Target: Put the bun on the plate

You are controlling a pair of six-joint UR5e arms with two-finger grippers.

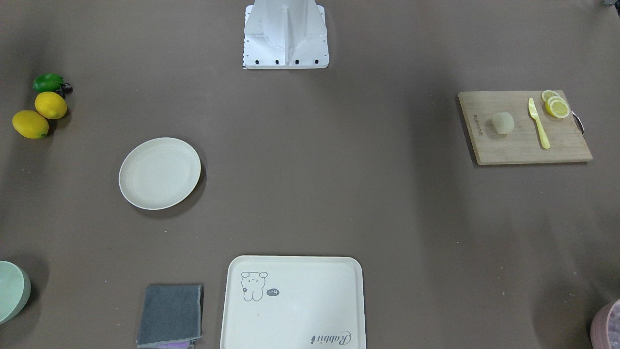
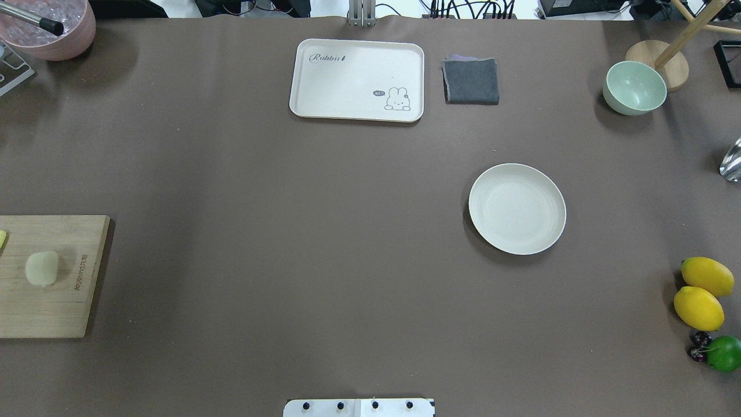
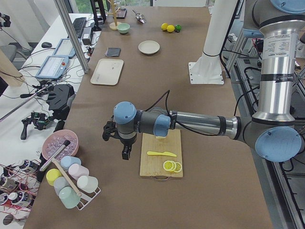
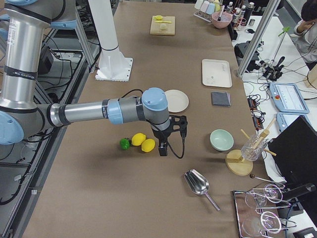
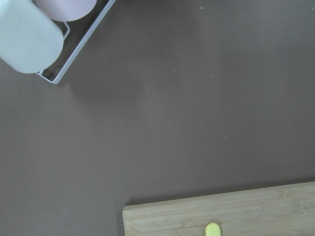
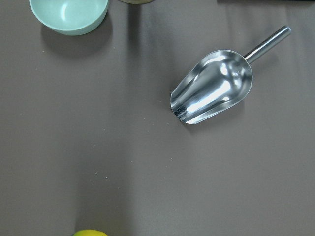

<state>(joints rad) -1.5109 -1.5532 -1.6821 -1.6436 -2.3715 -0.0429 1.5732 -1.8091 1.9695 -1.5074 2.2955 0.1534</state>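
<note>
Fingers on both arms appear only in the side views, too small to judge. Whether the left gripper [image 3: 125, 155] or the right gripper [image 4: 162, 151] is spread or closed cannot be told, and nothing shows in either's hold. Both hang fingers-down above the table [image 2: 289, 231], a long bench under a plain brown cover. It is flanked by a side desk with tablets [image 3: 55, 67] and cables, where a person [image 4: 307, 20] sits at the far corner.

Clock positions are read on the overhead view, with 12 o'clock away from the robot. The bun [image 1: 502, 122] sits on a wooden board [image 1: 524, 145] at 9 o'clock, with a yellow knife [image 1: 538, 122] at its 9 o'clock and lemon slices [image 1: 556, 105] at its 8 o'clock. The left gripper hangs beside the board, apart from the bun, on the side toward a rack [image 3: 71, 183] of pastel cups.

The plate [image 2: 517, 208] lies at 3 o'clock, its face bare, well apart from the bun. A tray [image 2: 356, 80] at 12 o'clock carries only its printed rabbit, with a grey cloth [image 2: 470, 81] just beside it at its 3 o'clock. A green bowl [image 2: 634, 87] at 2 o'clock shows a bare inside. A pink tub [image 2: 49, 29] at 10 o'clock holds clear cubes and a metal handle.

Two lemons [image 2: 700, 292] and a lime [image 2: 723, 353] cluster at 4 o'clock, with the right gripper hanging near them. A steel scoop [image 6: 211, 86] lies beyond, toward the table's end.
</note>
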